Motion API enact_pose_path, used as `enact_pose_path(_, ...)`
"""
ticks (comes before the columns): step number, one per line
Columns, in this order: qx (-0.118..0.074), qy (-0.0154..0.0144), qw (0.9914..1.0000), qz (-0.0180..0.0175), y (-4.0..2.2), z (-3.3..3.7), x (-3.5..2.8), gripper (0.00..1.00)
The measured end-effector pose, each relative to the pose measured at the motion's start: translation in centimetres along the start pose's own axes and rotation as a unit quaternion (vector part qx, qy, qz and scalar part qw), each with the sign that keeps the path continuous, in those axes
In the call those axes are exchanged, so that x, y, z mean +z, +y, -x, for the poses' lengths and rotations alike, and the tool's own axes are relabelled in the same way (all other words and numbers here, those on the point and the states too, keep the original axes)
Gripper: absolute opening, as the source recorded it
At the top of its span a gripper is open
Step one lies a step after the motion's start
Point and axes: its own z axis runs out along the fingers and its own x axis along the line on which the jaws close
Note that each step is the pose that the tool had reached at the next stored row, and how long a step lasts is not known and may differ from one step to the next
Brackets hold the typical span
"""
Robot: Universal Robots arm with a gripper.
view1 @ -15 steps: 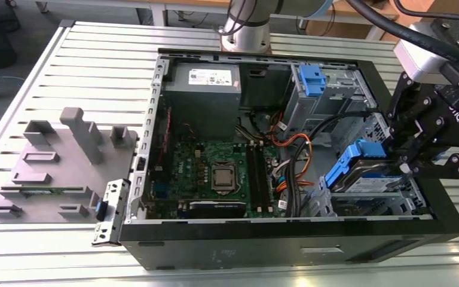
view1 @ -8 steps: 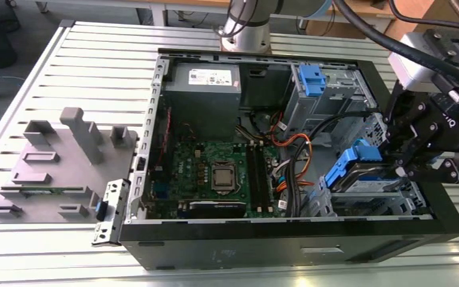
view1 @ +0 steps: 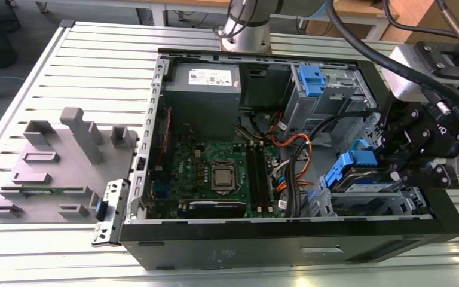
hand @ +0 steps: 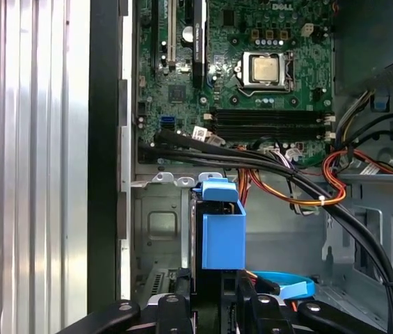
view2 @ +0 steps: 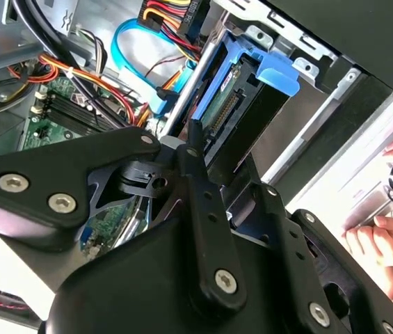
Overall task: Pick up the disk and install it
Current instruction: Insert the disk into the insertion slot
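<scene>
1. An open desktop computer case (view1: 277,236) lies on its side on a slatted metal bench (view1: 94,72), with its motherboard (view1: 213,173) facing up
2. The disk (view1: 357,178) is inside the case, at the corner on the exterior view's right. It stands tilted on edge in the drive bay there, and its blue bracket rises above the bay's metal walls
3. The tool (view1: 395,170) reaches in from the exterior view's right and is closed narrow on the disk. In the first wrist view its fingers (hand: 252,309) sit on either side of the disk's dark body, just below the blue bracket tab (hand: 222,233)
4. In the second wrist view the disk's connector edge (view2: 225,111) faces the tool, with the blue tab beside it
5. Black, orange and red cables (view1: 293,149) run between the motherboard and the bay, close beside the disk
6. The grey power supply (view1: 205,84) and a metal drive cage with a blue tab (view1: 325,89) sit at the far end of the case
7. A grey fixture block (view1: 54,161) stands on the bench at the exterior view's left, well apart from the case
8. A person's hand (view2: 384,243) rests on the bench just outside the case wall
</scene>
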Motion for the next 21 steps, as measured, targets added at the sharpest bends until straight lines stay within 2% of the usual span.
enact_pose_path(11, 0.0, 0.0002, 1.0, 0.0, -0.05, -0.08, 1.92, 0.35)
enact_pose_path(21, 0.0, 0.0002, 1.0, 0.0, -0.05, -0.09, 2.03, 0.36)
